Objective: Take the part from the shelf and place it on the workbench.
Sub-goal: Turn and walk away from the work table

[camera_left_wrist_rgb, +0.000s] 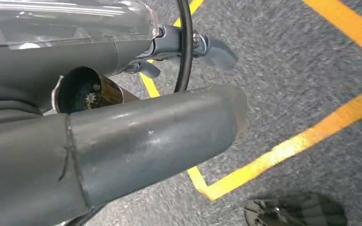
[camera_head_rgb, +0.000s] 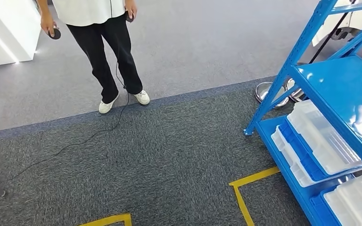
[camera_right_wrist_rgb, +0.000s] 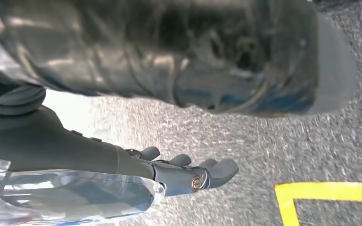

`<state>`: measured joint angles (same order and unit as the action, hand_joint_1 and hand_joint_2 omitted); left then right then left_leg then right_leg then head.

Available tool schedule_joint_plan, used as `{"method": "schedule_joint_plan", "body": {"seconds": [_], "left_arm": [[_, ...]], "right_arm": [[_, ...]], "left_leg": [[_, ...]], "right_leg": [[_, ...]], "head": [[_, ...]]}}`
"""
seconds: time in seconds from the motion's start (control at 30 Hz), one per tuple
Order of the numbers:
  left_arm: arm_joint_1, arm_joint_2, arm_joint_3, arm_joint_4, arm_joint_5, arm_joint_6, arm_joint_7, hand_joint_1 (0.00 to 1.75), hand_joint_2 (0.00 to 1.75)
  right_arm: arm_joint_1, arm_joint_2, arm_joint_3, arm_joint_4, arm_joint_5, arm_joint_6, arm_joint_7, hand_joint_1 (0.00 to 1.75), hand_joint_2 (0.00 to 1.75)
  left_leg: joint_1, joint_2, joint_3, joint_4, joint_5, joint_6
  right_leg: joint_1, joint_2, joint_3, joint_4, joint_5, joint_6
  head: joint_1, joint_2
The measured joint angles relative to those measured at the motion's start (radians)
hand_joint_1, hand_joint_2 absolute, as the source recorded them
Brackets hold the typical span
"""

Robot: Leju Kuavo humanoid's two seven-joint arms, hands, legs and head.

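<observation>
Still at the approach stage, I'd say: turn toward the blue shelf (camera_head_rgb: pixel 332 84) out at 3 o'clock and square up before reaching. Can't make out the part itself, just pale bins (camera_head_rgb: pixel 323 136) on the lower levels. Left hand (camera_left_wrist_rgb: pixel 188 52) and right hand (camera_right_wrist_rgb: pixel 188 172) hang over the carpet, fingers extended, holding nothing.
</observation>
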<state>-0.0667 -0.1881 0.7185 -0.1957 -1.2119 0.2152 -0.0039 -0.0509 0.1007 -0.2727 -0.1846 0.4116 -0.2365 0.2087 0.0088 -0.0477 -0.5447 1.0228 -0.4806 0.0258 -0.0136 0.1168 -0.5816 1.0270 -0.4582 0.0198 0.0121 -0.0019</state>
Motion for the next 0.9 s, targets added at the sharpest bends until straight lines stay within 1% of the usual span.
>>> {"method": "schedule_joint_plan", "body": {"seconds": [0.03,0.07,0.1,0.13,0.17,0.2,0.23,0.27,0.3,0.33,0.37,0.4,0.43,0.47,0.5,0.53,0.57,0.6,0.63,0.67,0.7,0.73,0.77,0.8,0.83,0.87,0.9], "left_arm": [[-0.001,0.000,0.001,0.000,0.000,0.000,0.000,0.00,0.00],[-0.001,0.000,0.001,0.000,0.000,0.000,0.000,0.00,0.00],[-0.001,0.000,0.001,0.000,0.000,0.000,-0.001,0.00,0.00],[0.000,0.000,0.002,0.000,0.000,0.000,-0.001,0.00,0.00],[0.002,0.000,0.002,0.000,0.000,0.000,-0.001,0.00,0.00],[0.003,0.000,0.003,0.000,0.000,0.000,-0.001,0.00,0.00],[0.004,0.000,0.003,0.000,0.000,0.000,-0.001,0.00,0.00],[0.004,0.000,0.004,0.000,0.000,0.000,-0.001,0.00,0.00],[0.003,0.000,0.004,0.000,0.000,0.000,-0.001,0.00,0.00],[0.003,0.000,0.004,0.000,0.000,0.000,-0.001,0.00,0.00],[0.003,-0.001,0.004,0.000,0.000,0.000,-0.001,0.00,0.00],[0.003,-0.001,0.005,0.000,0.000,0.000,-0.001,0.00,0.00],[0.002,-0.001,0.005,0.000,-0.001,0.001,-0.001,0.00,0.00],[0.001,-0.001,0.005,0.000,-0.001,0.001,-0.001,0.00,0.00],[-0.001,-0.001,0.005,0.000,-0.002,0.001,-0.001,0.00,0.00],[-0.003,-0.001,0.005,0.000,-0.002,0.001,-0.001,0.00,0.00],[-0.004,-0.001,0.005,0.000,-0.002,0.001,-0.001,0.00,0.00],[-0.005,-0.001,0.005,0.000,-0.002,0.001,-0.001,0.00,0.00],[-0.004,-0.001,0.005,0.000,-0.002,0.001,-0.001,0.00,0.00],[-0.002,-0.001,0.005,0.000,-0.002,0.001,-0.001,0.00,0.00],[0.000,-0.001,0.005,0.000,-0.002,0.001,-0.001,0.00,0.00],[0.001,-0.001,0.005,0.000,-0.002,0.001,0.000,0.00,0.00],[0.002,-0.001,0.005,0.000,-0.002,0.001,0.000,0.00,0.00],[0.001,-0.001,0.005,0.000,-0.002,0.001,0.000,0.00,0.00],[0.001,-0.001,0.005,0.000,-0.002,0.001,0.000,0.00,0.00],[0.001,0.000,0.005,0.000,-0.002,0.001,0.000,0.00,0.00],[0.000,0.000,0.005,0.000,-0.002,0.001,0.000,0.00,0.00]], "right_arm": [[0.001,0.000,-0.001,0.000,0.000,0.000,0.000,0.00,0.00],[0.001,-0.001,-0.003,0.000,0.000,0.000,0.000,0.00,0.00],[0.000,-0.001,-0.004,0.000,0.000,0.000,0.000,0.00,0.00],[-0.001,-0.001,-0.005,0.000,0.000,0.000,0.000,0.00,0.00],[-0.002,-0.001,-0.005,0.000,0.000,0.000,0.000,0.00,0.00],[-0.003,0.000,-0.005,0.000,0.000,0.000,0.000,0.00,0.00],[-0.002,0.000,-0.006,0.000,0.000,0.000,0.000,0.00,0.00],[-0.001,-0.001,-0.006,0.000,0.000,0.000,0.000,0.00,0.00],[-0.001,-0.001,-0.006,0.000,0.000,0.000,0.000,0.00,0.00],[-0.001,-0.002,-0.006,0.000,0.000,0.000,0.000,0.00,0.00],[-0.002,-0.003,-0.006,0.000,0.000,0.000,0.000,0.00,0.00],[-0.004,-0.003,-0.006,0.000,0.000,0.000,0.000,0.00,0.00],[-0.005,-0.003,-0.007,0.000,0.000,0.000,0.000,0.00,0.00],[-0.005,-0.003,-0.007,0.000,0.000,0.000,0.000,0.00,0.00],[-0.004,-0.003,-0.007,0.000,0.000,0.000,0.000,0.00,0.00],[-0.003,-0.002,-0.008,0.000,0.000,0.000,0.000,0.00,0.00],[-0.003,-0.002,-0.008,0.000,0.000,0.000,0.000,0.00,0.00],[-0.004,-0.001,-0.008,0.000,0.000,0.000,0.000,0.00,0.00],[-0.005,-0.001,-0.008,0.000,0.000,0.000,0.000,0.00,0.00],[-0.005,0.000,-0.008,0.000,0.000,0.000,-0.001,0.00,0.00],[-0.006,0.000,-0.008,0.000,0.001,0.000,-0.001,0.00,0.00],[-0.006,0.000,-0.008,0.000,0.001,0.000,-0.001,0.00,0.00],[-0.006,0.000,-0.008,0.000,0.001,0.000,-0.002,0.00,0.00],[-0.005,0.000,-0.009,0.000,0.001,0.000,-0.002,0.00,0.00],[-0.005,0.000,-0.009,0.000,0.001,0.000,-0.002,0.00,0.00],[-0.006,0.000,-0.009,0.000,0.001,0.000,-0.002,0.00,0.00],[-0.007,0.001,-0.010,0.000,0.002,0.001,-0.002,0.00,0.00]], "left_leg": [[0.001,0.011,0.002,-0.006,0.005,0.008],[0.002,0.023,0.003,-0.013,0.009,0.015],[0.003,0.035,0.003,-0.017,0.012,0.021],[0.002,0.048,0.002,-0.018,0.013,0.024],[0.000,0.062,0.000,-0.018,0.013,0.026],[-0.001,0.076,-0.002,-0.018,0.012,0.026],[-0.001,0.089,-0.002,-0.018,0.012,0.026],[-0.001,0.101,-0.002,-0.017,0.011,0.025],[-0.001,0.111,0.000,-0.017,0.010,0.023],[-0.002,0.121,0.002,-0.016,0.007,0.020],[-0.004,0.131,0.004,-0.013,0.004,0.015],[-0.007,0.140,0.005,-0.011,0.001,0.010],[-0.009,0.148,0.007,-0.010,-0.001,0.005],[-0.010,0.157,0.010,-0.010,-0.003,0.000],[-0.009,0.163,0.011,-0.010,-0.005,-0.006],[-0.007,0.153,0.012,-0.005,-0.012,-0.012],[-0.005,0.132,0.005,0.016,-0.028,-0.017],[-0.003,0.104,-0.011,0.057,-0.056,-0.022],[-0.001,0.077,-0.037,0.117,-0.091,-0.024],[0.000,0.062,-0.068,0.186,-0.124,-0.025],[0.001,0.058,-0.095,0.243,-0.143,-0.026],[0.001,0.057,-0.109,0.270,-0.143,-0.026],[0.002,0.056,-0.105,0.258,-0.122,-0.025],[0.002,0.051,-0.085,0.210,-0.086,-0.023],[0.003,0.033,-0.056,0.142,-0.049,-0.019],[0.004,0.007,-0.030,0.078,-0.022,-0.016],[0.004,-0.015,-0.012,0.034,-0.007,-0.014]], "right_leg": [[0.001,-0.016,-0.004,0.007,-0.006,0.004],[0.002,-0.041,-0.015,0.030,-0.023,0.008],[0.002,-0.070,-0.035,0.073,-0.051,0.011],[0.003,-0.095,-0.065,0.135,-0.086,0.015],[0.001,-0.105,-0.097,0.203,-0.117,0.018],[-0.001,-0.109,-0.122,0.256,-0.135,0.022],[-0.002,-0.112,-0.131,0.278,-0.135,0.024],[-0.002,-0.115,-0.116,0.255,-0.114,0.025],[-0.002,-0.125,-0.082,0.195,-0.081,0.024],[0.000,-0.148,-0.041,0.119,-0.051,0.021],[0.004,-0.166,-0.007,0.053,-0.028,0.016],[0.008,-0.180,0.014,0.011,-0.017,0.009],[0.011,-0.185,0.020,-0.006,-0.016,0.003],[0.014,-0.174,0.018,-0.007,-0.015,-0.004],[0.012,-0.163,0.018,-0.009,-0.013,-0.010],[0.010,-0.154,0.019,-0.011,-0.011,-0.016],[0.007,-0.144,0.021,-0.014,-0.007,-0.022],[0.004,-0.135,0.021,-0.017,-0.004,-0.029],[0.004,-0.125,0.020,-0.017,-0.003,-0.033],[0.005,-0.113,0.018,-0.017,-0.002,-0.036],[0.005,-0.100,0.017,-0.015,-0.002,-0.037],[0.006,-0.086,0.016,-0.014,-0.001,-0.038],[0.006,-0.071,0.016,-0.011,-0.002,-0.037],[0.006,-0.057,0.017,-0.008,-0.003,-0.036],[0.005,-0.044,0.016,-0.005,-0.004,-0.034],[0.005,-0.032,0.013,-0.001,-0.005,-0.030],[0.004,-0.020,0.009,0.002,-0.005,-0.025]], "head": [[0.000,0.000],[0.001,0.000],[0.001,0.000],[0.001,0.000],[0.001,0.000],[0.001,0.000],[0.001,0.000],[0.001,0.000],[0.001,0.000],[0.001,0.000],[0.001,0.000],[0.001,0.000],[0.001,0.000],[0.001,0.000],[0.001,0.000],[0.001,0.000],[0.001,0.000],[0.000,0.000],[0.000,0.000],[0.000,0.000],[0.000,0.000],[0.000,0.000],[0.000,0.000],[0.000,0.000],[0.000,0.000],[0.000,0.000],[0.000,0.000]]}}
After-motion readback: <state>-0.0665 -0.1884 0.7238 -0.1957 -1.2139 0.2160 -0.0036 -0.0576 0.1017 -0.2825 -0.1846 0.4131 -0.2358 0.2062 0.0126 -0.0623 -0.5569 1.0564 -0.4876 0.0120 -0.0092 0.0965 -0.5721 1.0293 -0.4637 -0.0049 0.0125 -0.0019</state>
